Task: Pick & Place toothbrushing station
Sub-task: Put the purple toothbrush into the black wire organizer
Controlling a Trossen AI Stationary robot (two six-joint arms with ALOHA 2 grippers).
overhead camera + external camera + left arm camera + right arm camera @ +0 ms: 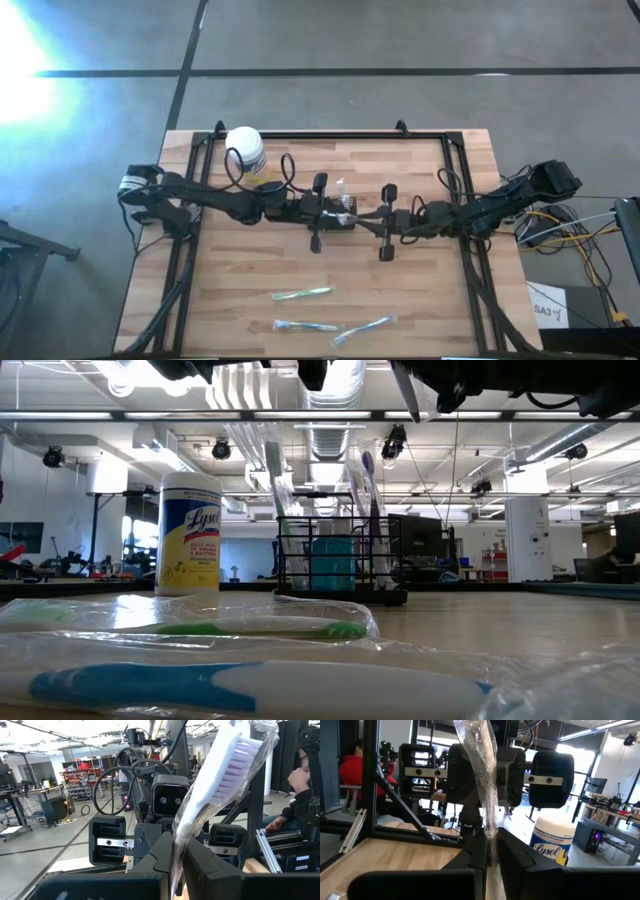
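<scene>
Both pincers, left and right, clamp one wrapped toothbrush, seemingly above the caddy; next, lower it in.

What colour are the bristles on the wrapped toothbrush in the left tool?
Pale purple bristles on a white head; the left wrist view shows them best.

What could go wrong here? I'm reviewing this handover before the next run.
Both pincers, left and right, pinch one wrapped toothbrush above the caddy. If they pull apart, the slippery wrapper may tear or slide free. The caddy already holds brushes, so the new one could snag there. The wipes jar stands nearby and could be bumped.
</scene>
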